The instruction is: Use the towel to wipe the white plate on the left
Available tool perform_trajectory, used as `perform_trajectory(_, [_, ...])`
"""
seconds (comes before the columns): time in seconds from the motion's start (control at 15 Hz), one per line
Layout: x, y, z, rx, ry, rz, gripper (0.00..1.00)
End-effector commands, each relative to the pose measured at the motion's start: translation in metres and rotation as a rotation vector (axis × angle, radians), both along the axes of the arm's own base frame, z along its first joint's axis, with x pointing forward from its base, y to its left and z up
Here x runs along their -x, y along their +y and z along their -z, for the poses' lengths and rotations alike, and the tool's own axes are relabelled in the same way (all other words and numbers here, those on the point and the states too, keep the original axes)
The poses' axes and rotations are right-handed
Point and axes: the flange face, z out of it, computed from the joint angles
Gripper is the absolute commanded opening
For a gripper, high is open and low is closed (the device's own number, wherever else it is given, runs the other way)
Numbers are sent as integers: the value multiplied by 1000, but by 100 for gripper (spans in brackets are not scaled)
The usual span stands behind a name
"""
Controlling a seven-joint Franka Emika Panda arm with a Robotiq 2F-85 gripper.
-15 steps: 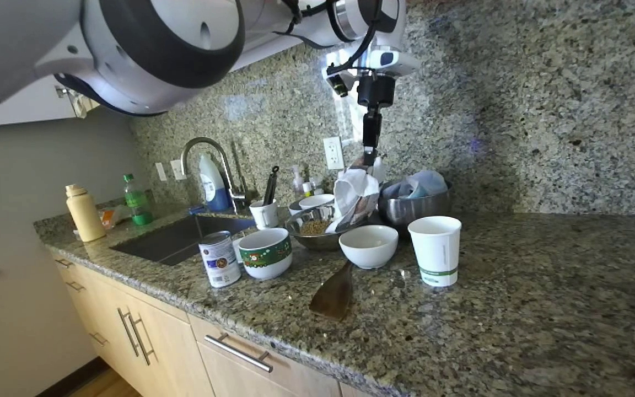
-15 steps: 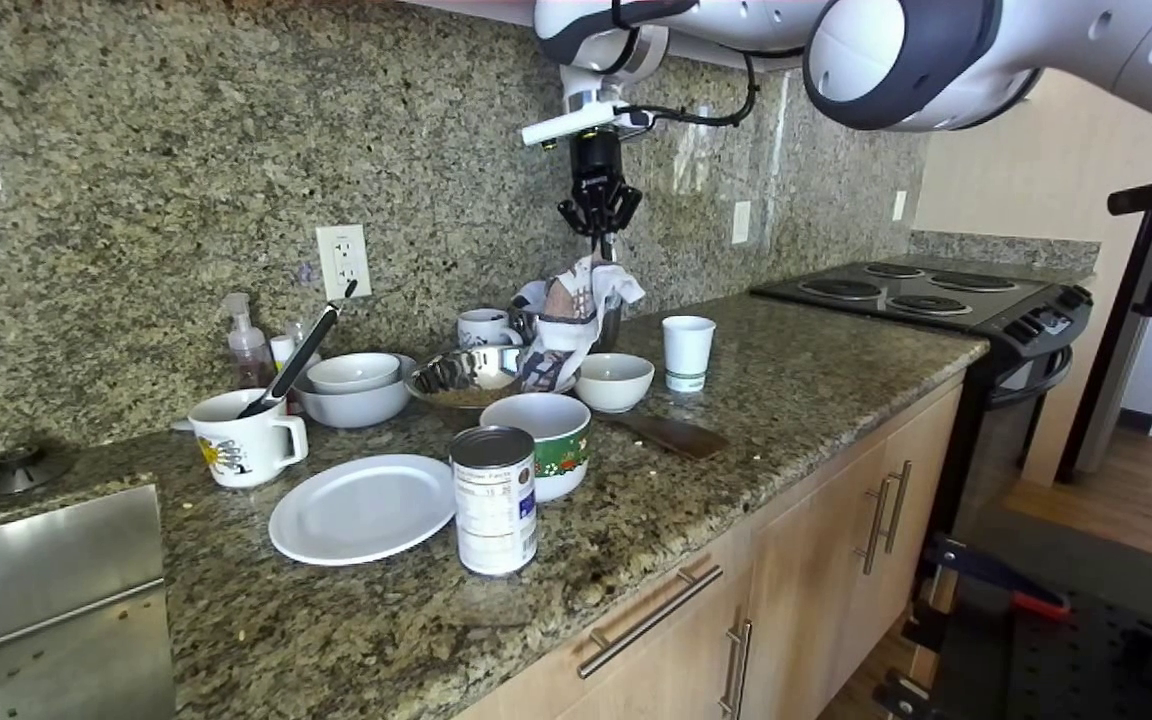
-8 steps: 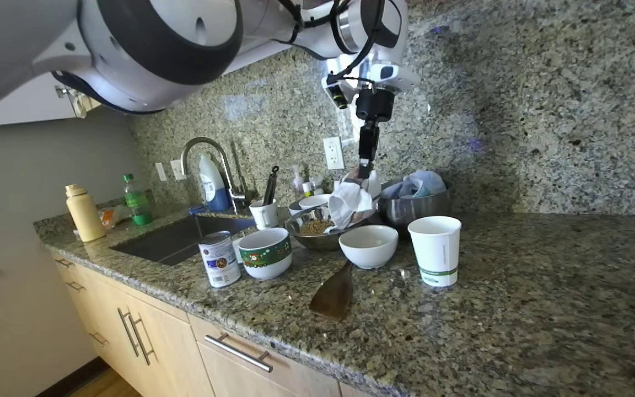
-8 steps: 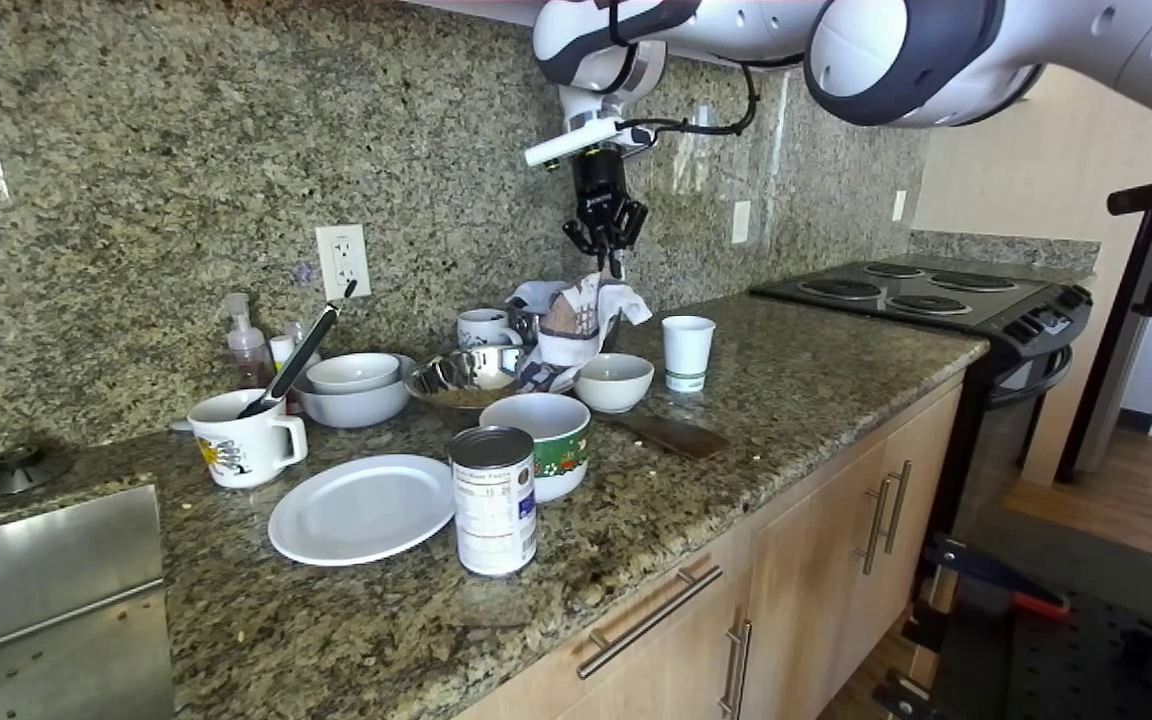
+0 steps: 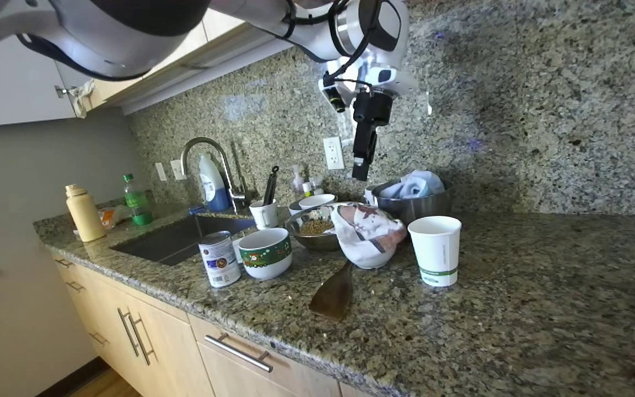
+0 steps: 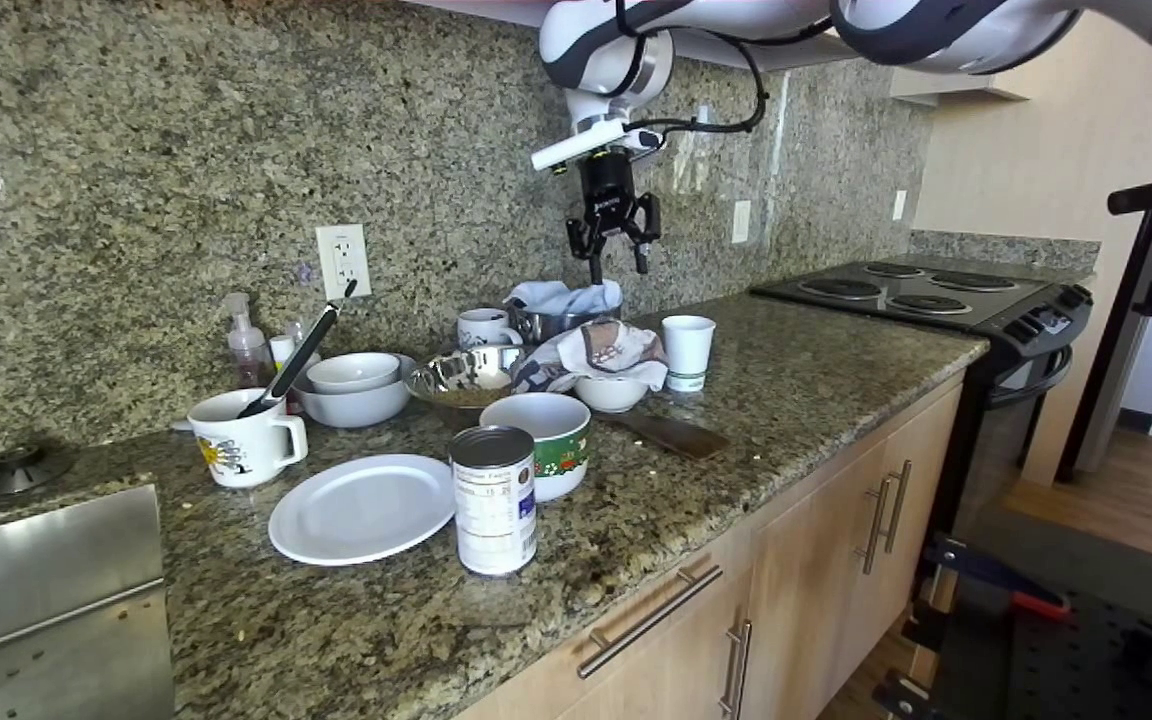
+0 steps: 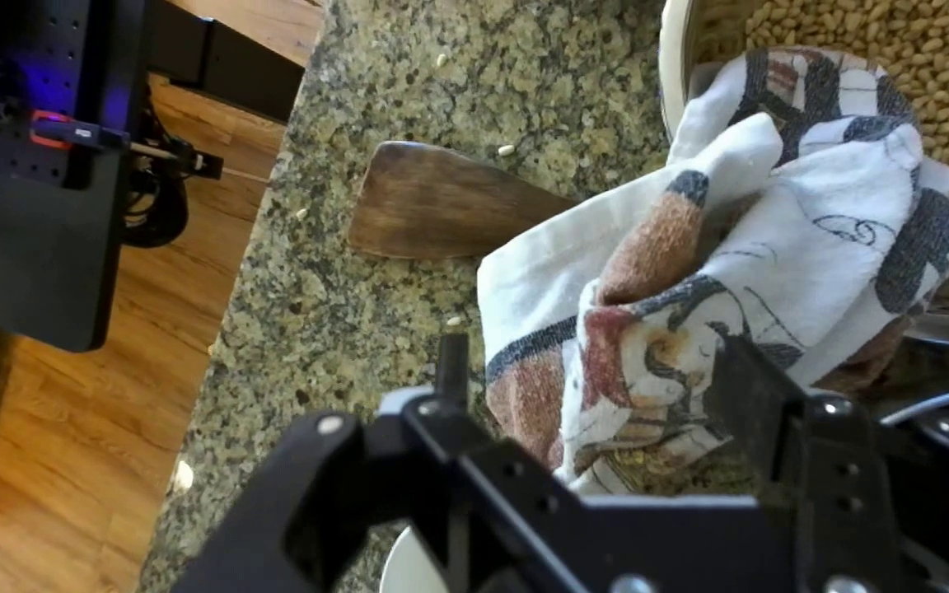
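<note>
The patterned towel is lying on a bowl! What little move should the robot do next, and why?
I'd probably lower the gripper and close it on the patterned towel. The gripper hangs open above, holding nothing, and the towel lies draped over the small white bowl, away from the white plate it should wipe.

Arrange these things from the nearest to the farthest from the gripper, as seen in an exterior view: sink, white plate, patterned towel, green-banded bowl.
In an exterior view:
1. Patterned towel: below the open gripper.
2. Green-banded bowl: lower, somewhat left.
3. White plate: farther left.
4. Sink: at the picture's left edge.
</note>
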Motion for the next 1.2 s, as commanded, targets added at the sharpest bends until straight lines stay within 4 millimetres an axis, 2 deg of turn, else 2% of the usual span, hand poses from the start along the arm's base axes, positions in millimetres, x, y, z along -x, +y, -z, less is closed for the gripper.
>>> perform_trajectory(0.0, [22,12,-18,-9,-22,-7,100])
perform_trajectory(0.2, [33,27,-26,-10,-41,-62,100])
perform_trajectory(0.53, [55,62,-36,-82,-112,-281,100])
perform_trajectory(0.73, [77,81,-33,-140,-83,-430,100])
perform_trajectory(1.13, [124,100,-18,-234,-24,-626,100])
